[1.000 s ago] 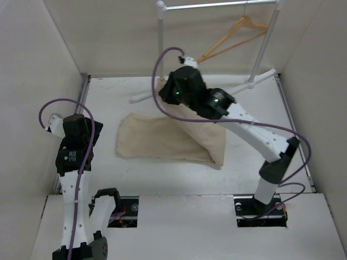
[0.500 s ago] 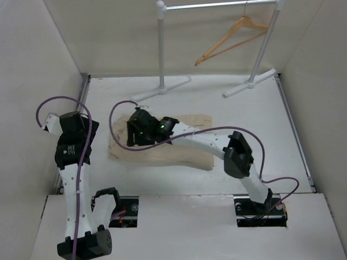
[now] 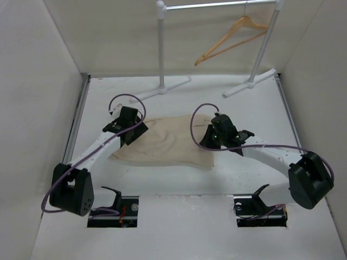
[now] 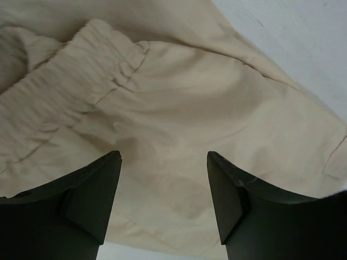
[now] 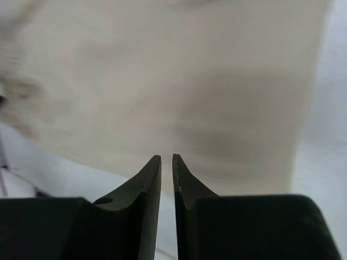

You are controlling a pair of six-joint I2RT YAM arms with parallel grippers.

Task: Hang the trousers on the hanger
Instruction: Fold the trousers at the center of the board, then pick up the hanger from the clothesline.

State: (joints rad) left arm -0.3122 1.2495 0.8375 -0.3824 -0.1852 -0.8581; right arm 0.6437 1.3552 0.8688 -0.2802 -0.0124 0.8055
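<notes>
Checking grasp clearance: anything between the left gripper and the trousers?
Nothing visible. The left gripper hangs open directly over the trousers' gathered waistband, with only bare cloth showing between its fingers.

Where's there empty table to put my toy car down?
Bare table lies behind the trousers, up to the rail feet, and along their near side. Crowded: the middle, left gripper and right gripper over the trousers.

Beige trousers (image 3: 168,143) flat on the table (image 3: 244,111), wooden hanger (image 3: 239,25) on the rail (image 3: 161,49)
</notes>
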